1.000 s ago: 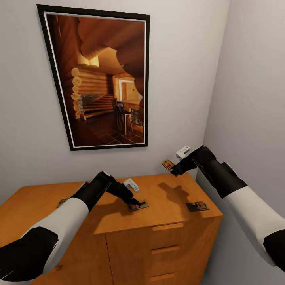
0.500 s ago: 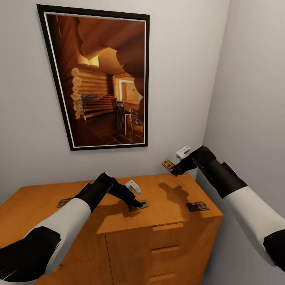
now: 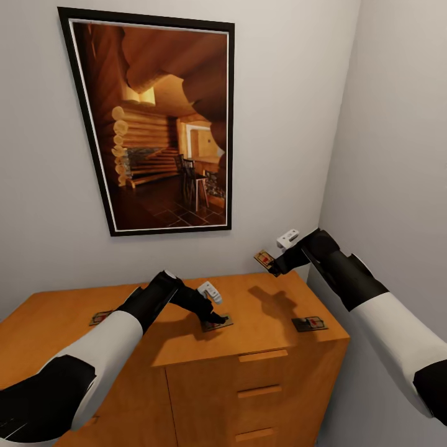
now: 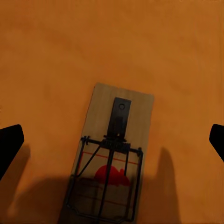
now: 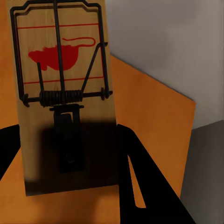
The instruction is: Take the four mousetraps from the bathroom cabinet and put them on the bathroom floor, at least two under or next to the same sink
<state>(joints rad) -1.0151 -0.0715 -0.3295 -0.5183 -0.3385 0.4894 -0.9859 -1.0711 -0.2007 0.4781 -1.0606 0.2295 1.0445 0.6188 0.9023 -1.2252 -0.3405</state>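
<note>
On top of the orange-brown cabinet [image 3: 267, 310] lie three mousetraps: one at the left [image 3: 99, 318], one in the middle [image 3: 219, 323] and one near the right edge [image 3: 309, 323]. My left gripper [image 3: 214, 319] hovers just over the middle mousetrap [image 4: 112, 163], open, its fingertips [image 4: 10, 143] spread wide on both sides of the board. Above the cabinet's back right corner, my right gripper [image 3: 273, 264] is shut on the fourth mousetrap [image 3: 264, 257], holding it in the air. That board [image 5: 63, 88] shows its red mark and wire, gripped at its plain end.
A large framed picture [image 3: 164, 124] of a log interior hangs on the grey wall behind the cabinet. A side wall [image 3: 403, 155] stands close on the right, beside my right arm. The cabinet's drawers with bar handles [image 3: 264, 356] face me below.
My left arm has shifted slightly right, still over the middle mousetrap, uncovering more of the left one. The right arm holds still with its mousetrap.
</note>
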